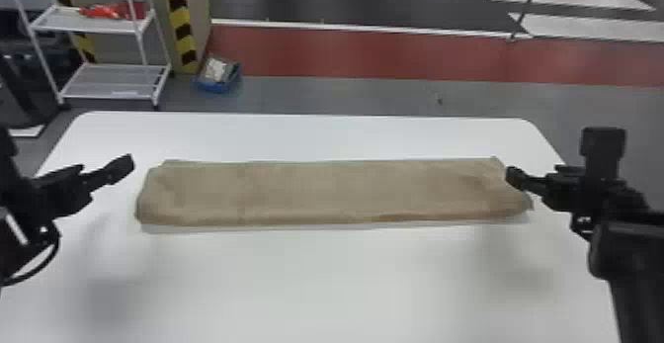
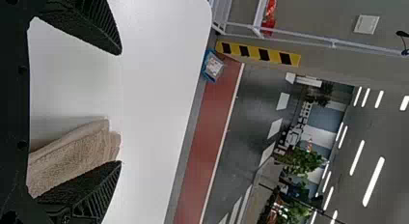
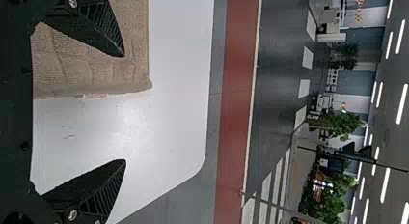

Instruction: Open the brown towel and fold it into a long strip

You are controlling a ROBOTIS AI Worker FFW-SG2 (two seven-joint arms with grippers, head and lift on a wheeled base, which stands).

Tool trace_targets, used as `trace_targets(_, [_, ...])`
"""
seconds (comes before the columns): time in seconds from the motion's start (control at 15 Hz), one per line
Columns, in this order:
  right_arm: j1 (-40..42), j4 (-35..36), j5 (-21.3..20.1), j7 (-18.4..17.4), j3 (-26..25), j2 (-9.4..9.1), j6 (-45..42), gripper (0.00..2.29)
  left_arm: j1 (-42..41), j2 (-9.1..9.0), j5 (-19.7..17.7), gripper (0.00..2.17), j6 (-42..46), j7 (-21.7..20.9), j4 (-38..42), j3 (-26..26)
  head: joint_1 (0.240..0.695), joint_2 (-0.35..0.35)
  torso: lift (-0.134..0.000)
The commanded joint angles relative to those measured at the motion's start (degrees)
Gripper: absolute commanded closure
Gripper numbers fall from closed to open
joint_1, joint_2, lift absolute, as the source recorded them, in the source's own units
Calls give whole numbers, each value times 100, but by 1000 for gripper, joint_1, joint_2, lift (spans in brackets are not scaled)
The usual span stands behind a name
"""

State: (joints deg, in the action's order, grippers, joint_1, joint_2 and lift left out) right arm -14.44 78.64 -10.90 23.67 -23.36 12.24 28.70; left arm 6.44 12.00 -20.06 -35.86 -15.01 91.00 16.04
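1. Left fingers (image 2: 91, 22): spread wide, empty, at the brown towel's (image 1: 336, 191) nine o'clock end.
2. Right fingers (image 3: 99, 27): spread wide, empty, at its three o'clock end.
3. Towel: flat on the bench (image 1: 336, 278), a long strip running nine to three o'clock.
4. Progress: folding judged essentially complete; at most, edge-straightening and arm withdrawal remain.
5. Markings: possible label (image 3: 95, 95) on the three o'clock edge; wording illegible.

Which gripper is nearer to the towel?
Right: the right gripper hovers at the right end of the towel, one finger over it; the left gripper hangs beyond its left end.
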Motion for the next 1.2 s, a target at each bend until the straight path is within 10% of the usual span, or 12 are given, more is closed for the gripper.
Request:
trace_targets(0.0, [99,55,114,120,-178,6,61,80,-178,31,-341,43,-13,-116,146,172,695,-113,-123])
trace_targets(0.73, [477,152,483,815,-415,32,308,154,-679,22,-297,97,-330,-186,419,-66,695,-144,-123])
trace_targets(1.13, [486,152,378,947,-178,24,308,593,-670,-4,-279,191,-558,-265,322,-189,695,-140,-123])
